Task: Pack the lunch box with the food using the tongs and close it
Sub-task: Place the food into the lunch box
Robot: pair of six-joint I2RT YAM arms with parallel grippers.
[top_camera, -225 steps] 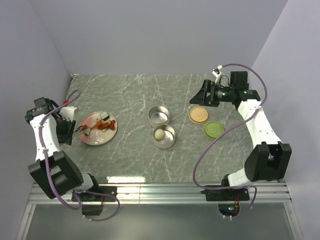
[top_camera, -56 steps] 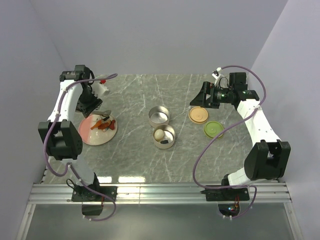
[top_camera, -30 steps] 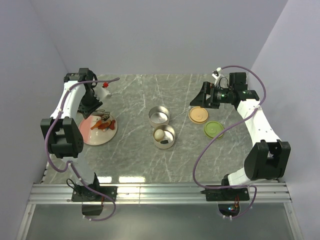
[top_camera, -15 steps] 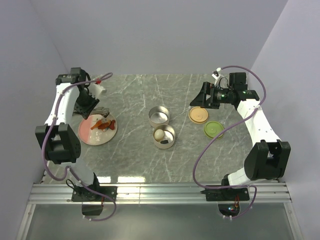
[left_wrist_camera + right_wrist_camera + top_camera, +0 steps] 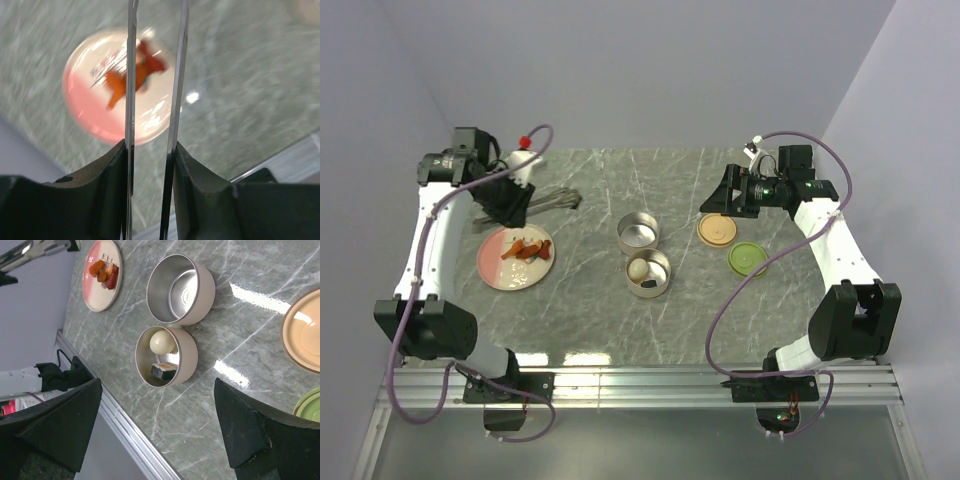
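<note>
In the upper left of the top view, the left gripper (image 5: 508, 205) pinches the tongs (image 5: 552, 201), its fingers partly closed. The tongs run roughly horizontally, tips pointing right, just above the pink plate (image 5: 492, 270). At upper right, the right gripper (image 5: 718, 198) gapes wide and holds nothing.

No legible txt/labels anywhere (all 3 views).
</note>
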